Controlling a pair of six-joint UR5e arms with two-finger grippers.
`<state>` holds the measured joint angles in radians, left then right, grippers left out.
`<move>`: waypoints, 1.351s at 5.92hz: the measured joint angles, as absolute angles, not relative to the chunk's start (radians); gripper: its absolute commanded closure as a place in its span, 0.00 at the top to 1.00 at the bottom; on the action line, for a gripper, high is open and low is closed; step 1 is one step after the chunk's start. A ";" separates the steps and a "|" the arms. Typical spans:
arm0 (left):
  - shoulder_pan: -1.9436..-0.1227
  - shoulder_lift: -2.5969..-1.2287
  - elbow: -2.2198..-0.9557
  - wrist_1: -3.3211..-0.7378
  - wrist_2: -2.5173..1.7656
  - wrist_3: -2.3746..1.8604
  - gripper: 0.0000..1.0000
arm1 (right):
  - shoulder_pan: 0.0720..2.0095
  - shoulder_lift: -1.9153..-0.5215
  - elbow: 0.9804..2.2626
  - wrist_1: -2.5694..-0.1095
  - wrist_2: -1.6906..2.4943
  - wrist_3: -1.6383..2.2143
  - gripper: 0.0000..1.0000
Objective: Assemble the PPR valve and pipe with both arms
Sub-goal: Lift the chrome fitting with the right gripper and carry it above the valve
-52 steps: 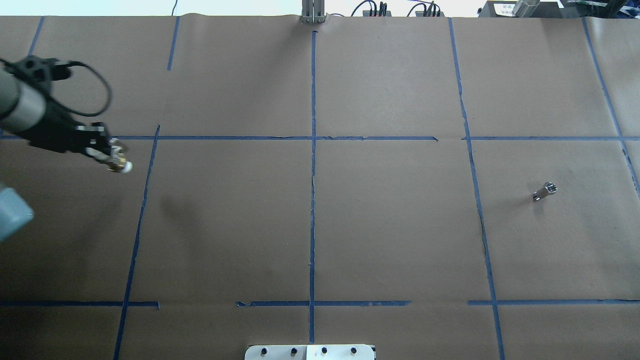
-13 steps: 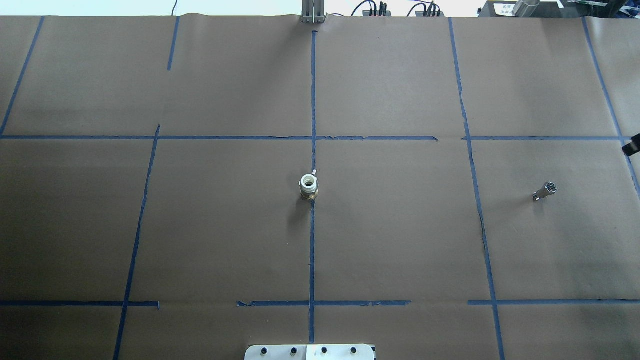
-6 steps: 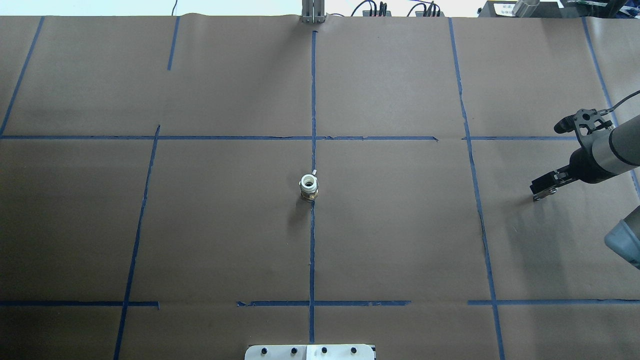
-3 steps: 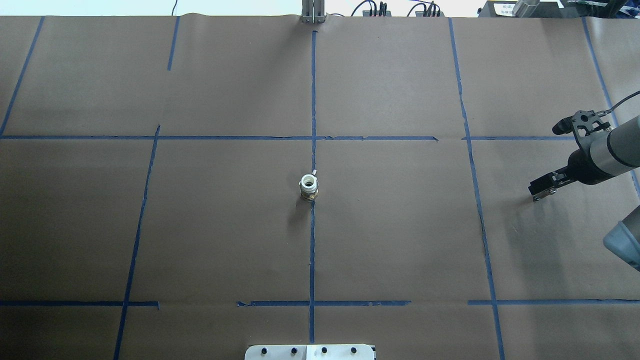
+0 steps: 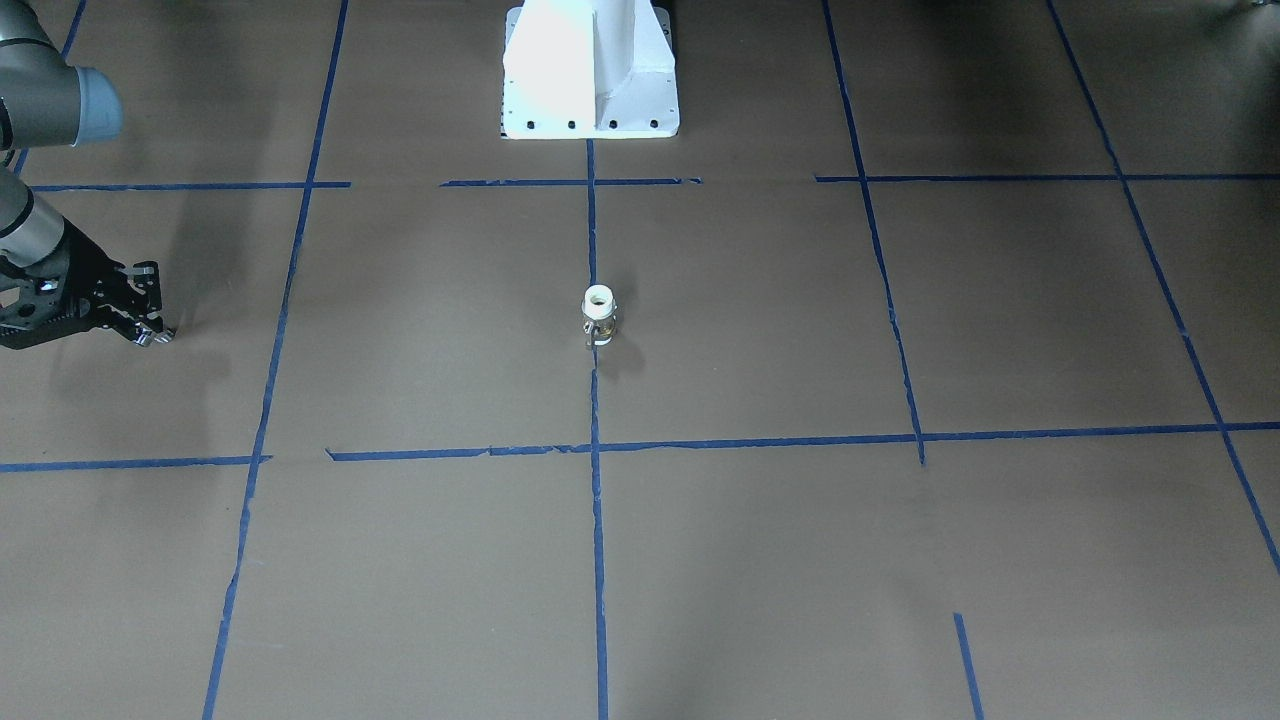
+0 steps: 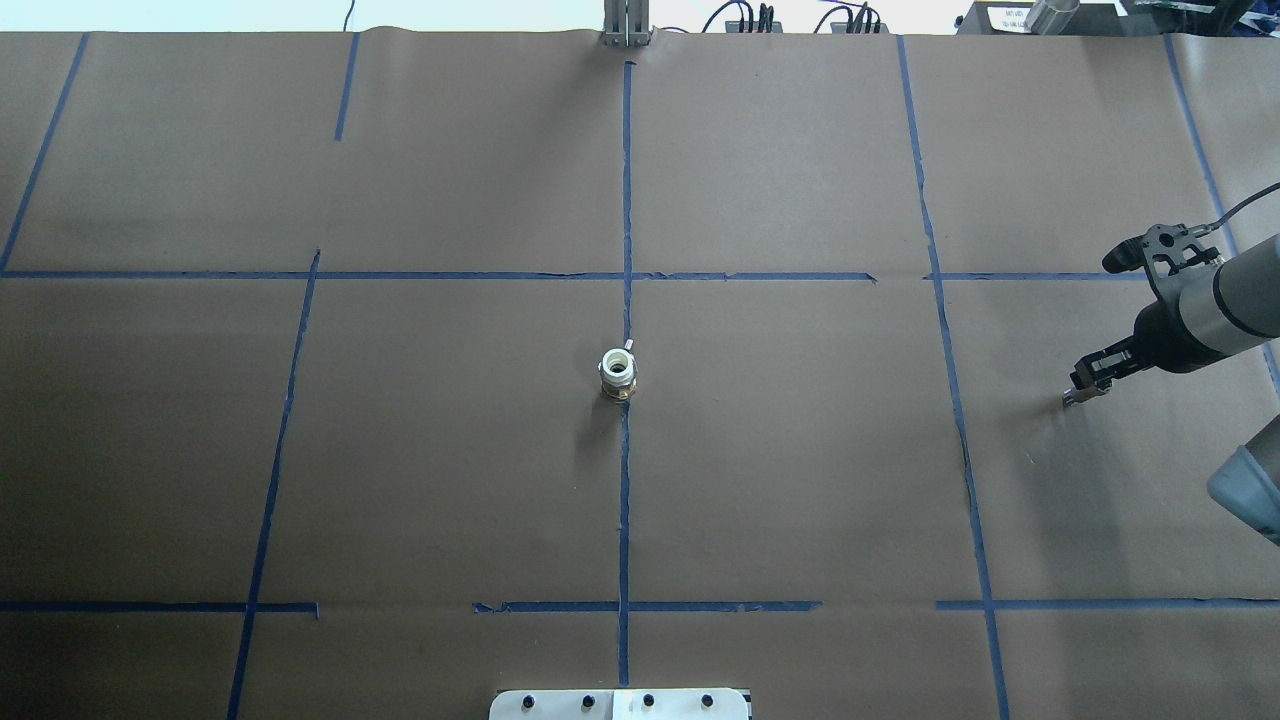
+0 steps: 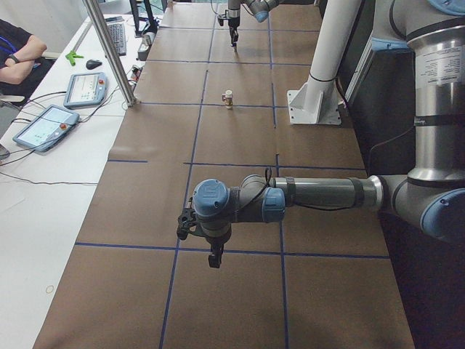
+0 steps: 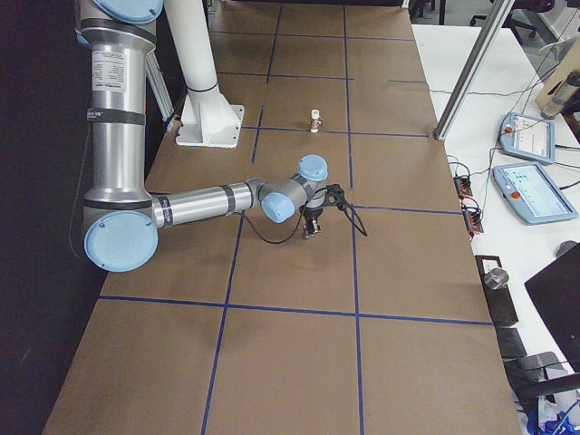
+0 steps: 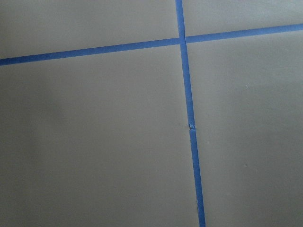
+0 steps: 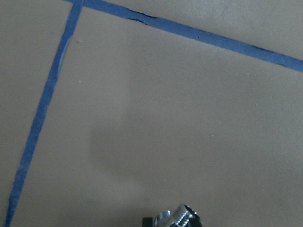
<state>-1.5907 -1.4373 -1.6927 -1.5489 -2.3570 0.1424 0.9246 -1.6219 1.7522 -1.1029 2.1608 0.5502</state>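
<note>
The pipe (image 6: 618,372) stands upright in the middle of the bench (image 6: 800,450), the right tool (image 6: 1085,385) looks clamped on the PPR valve (image 10: 179,215) well apart, so joining remains; whether the left tool (image 7: 213,260) is apart or together I cannot tell.

pipe (image 6: 618,372): stands alone mid-table, bare paper on every side
robot base (image 5: 590,70): white post behind pipe
right gripper (image 6: 1080,390): low at PPR valve (image 10: 179,216), far right
left arm (image 7: 320,195): raised over left end

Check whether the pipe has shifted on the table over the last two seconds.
No. The pipe stands at the same spot on the centre tape line, white end up, as before.
</note>
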 measured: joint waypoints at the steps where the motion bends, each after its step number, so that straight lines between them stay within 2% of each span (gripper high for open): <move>1: -1.591 -1.437 -1.693 -1.549 -2.357 0.139 1.00 | 0.927 -1.621 1.774 -1.119 2.161 0.553 0.00; 4: -1.591 -1.438 -1.692 -1.548 -2.356 0.138 1.00 | 0.942 -1.581 1.861 -1.268 2.166 0.555 0.00; 6: -1.590 -1.438 -1.692 -1.548 -2.356 0.138 1.00 | 0.942 -1.415 1.929 -1.523 2.165 0.559 0.00; 8: -1.591 -1.439 -1.691 -1.548 -2.356 0.138 1.00 | 0.890 -1.194 1.927 -1.713 2.160 0.646 0.00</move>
<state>-1.5906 -1.4388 -1.6913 -1.5478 -2.3562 0.1375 0.8899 -1.1936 1.9267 -1.7135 2.1603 0.6456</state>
